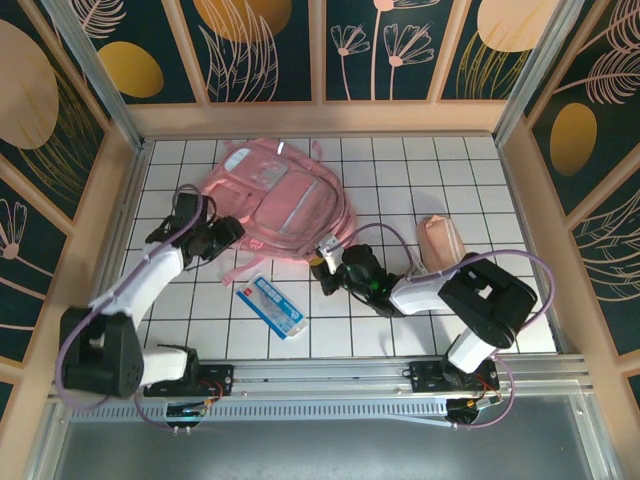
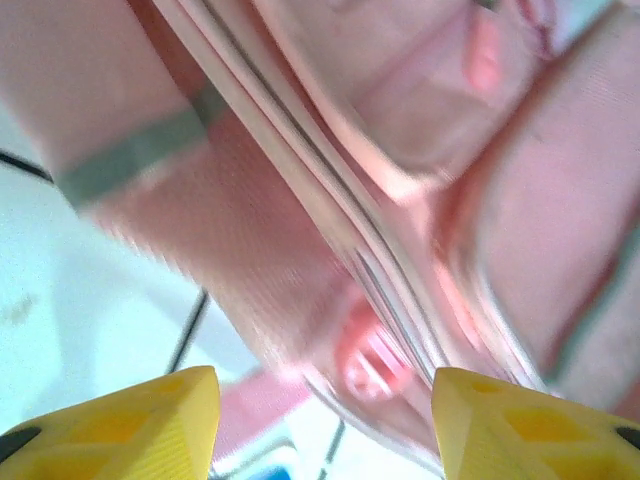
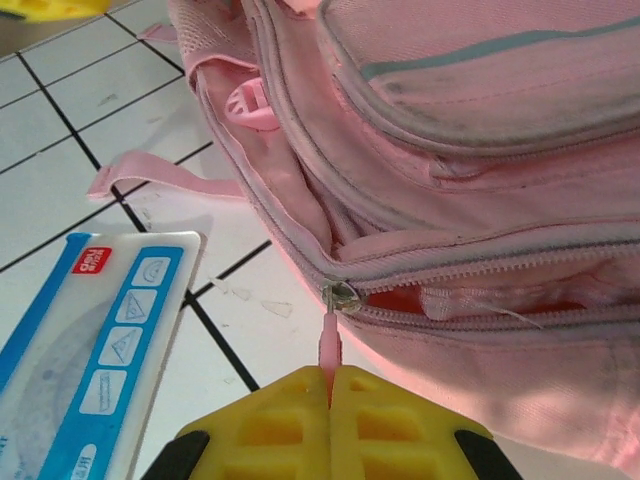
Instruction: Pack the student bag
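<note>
Now the zipper pull of the pink backpack is clamped in the right end effector.
The left end effector is seen spread apart, close against the pink backpack.

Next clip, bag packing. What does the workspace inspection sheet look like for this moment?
Surface: white tiled table with black grid lines.
Job's things: pink bag lying at the back, one zip partly open.
Clutter: blue-white packet in front of the bag; pale pink soft item to its right.
Grippers: left gripper open at the bag's left edge, holding nothing; right gripper shut on the zip pull.
Cables: purple cables loop along both arms.
Surroundings: dark leaf-patterned wall panels; metal rail at the near edge.
</note>
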